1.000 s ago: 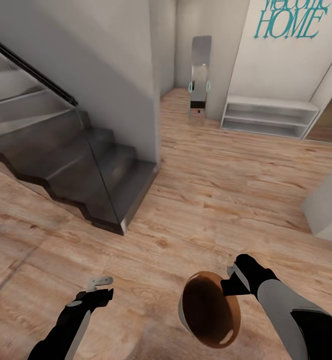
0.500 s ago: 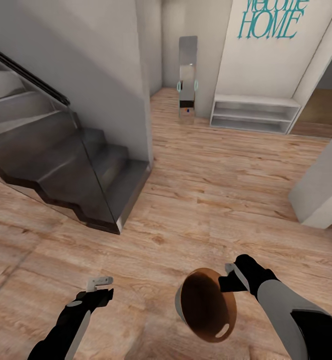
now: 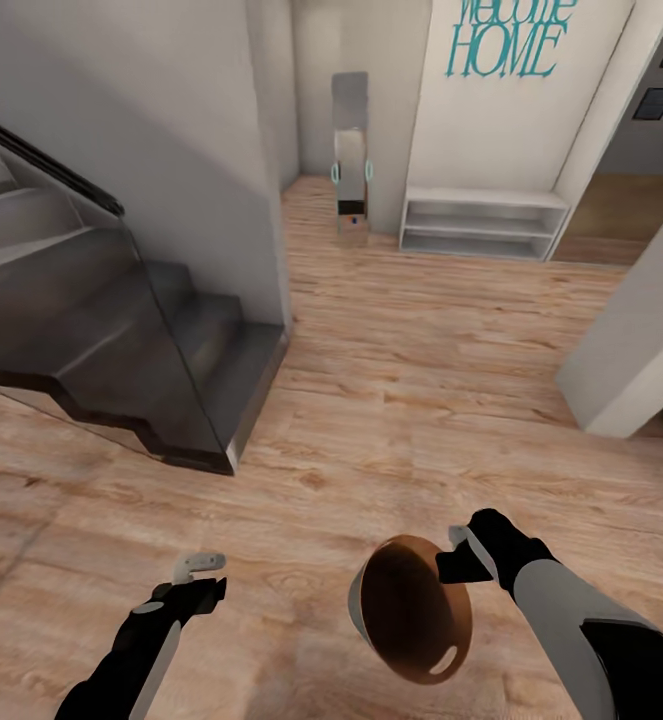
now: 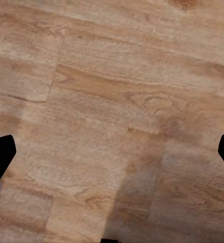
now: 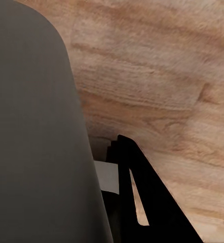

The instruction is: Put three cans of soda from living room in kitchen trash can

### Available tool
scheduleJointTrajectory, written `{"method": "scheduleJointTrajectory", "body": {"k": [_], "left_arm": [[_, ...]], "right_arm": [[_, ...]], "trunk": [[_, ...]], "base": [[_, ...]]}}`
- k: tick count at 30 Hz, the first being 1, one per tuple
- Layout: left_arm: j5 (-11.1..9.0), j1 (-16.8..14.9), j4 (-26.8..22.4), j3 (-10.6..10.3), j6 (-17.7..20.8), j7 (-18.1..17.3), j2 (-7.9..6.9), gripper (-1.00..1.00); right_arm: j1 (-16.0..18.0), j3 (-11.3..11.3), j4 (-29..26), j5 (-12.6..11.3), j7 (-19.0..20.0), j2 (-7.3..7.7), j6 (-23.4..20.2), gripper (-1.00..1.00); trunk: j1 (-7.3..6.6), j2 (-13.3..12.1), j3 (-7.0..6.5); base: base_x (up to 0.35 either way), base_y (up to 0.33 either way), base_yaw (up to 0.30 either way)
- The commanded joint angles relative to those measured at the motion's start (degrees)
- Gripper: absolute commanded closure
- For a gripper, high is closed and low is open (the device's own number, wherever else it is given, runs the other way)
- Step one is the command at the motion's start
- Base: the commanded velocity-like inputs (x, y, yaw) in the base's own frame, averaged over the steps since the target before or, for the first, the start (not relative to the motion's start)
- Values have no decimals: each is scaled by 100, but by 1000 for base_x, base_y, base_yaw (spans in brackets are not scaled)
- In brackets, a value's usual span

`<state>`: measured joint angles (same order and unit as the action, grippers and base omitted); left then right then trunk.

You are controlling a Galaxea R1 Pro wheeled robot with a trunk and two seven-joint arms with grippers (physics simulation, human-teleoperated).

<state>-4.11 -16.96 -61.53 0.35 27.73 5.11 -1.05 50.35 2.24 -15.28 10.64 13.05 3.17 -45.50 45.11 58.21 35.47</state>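
Note:
The tash can (image 3: 411, 618) is a grey bin with a glossy brown inside, tipped so that its mouth faces the head camera. It hangs low in front of me above the wood floor. My right gripper (image 3: 463, 558) is shut on its rim at the far right side. In the right wrist view the bin's grey outer wall (image 5: 31, 126) sits right beside a dark finger (image 5: 142, 202). My left gripper (image 3: 197, 572) is open and holds nothing; its black fingertips (image 4: 0, 158) stand wide apart over bare floor. The cans of soda are out of view.
A dark staircase with a glass side panel (image 3: 121, 330) stands at the left against a white wall corner (image 3: 266, 200). Ahead are a tall mirror (image 3: 351, 140) and a low white shelf (image 3: 481, 225). A white pillar (image 3: 636, 350) rises at the right, with open wood floor between.
The whole picture has slid leftward, so the camera has turned or moved right. A blue object has come into sight by the pillar. Both arms and the bin keep their places.

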Motion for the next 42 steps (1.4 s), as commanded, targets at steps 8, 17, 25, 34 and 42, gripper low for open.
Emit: {"method": "scheduleJointTrajectory", "body": {"k": [8,17,25,34,42], "left_arm": [[-30,0,1,0,4,-28,-1,-100],[-47,0,1,0,4,-19,-1,-100],[-45,0,1,0,3,-19,-1,-100],[-21,0,1,0,4,-27,-1,-100],[-32,0,-4,0,4,-30,-1,-100]], "right_arm": [[1,17,-1,-107,5,-1,-11,100],[1,25,-3,-120,5,-1,-3,100],[1,70,-7,-131,5,15,-3,100],[2,84,-8,-141,5,31,-3,100],[6,95,-4,-145,5,71,-6,100]], "trunk": [[0,0,0],[0,0,0],[0,0,-14],[0,0,-60],[0,0,-109]], "base": [[0,281,-196],[0,199,-14],[102,14,-130],[212,-81,-219],[147,-146,-213]]}}
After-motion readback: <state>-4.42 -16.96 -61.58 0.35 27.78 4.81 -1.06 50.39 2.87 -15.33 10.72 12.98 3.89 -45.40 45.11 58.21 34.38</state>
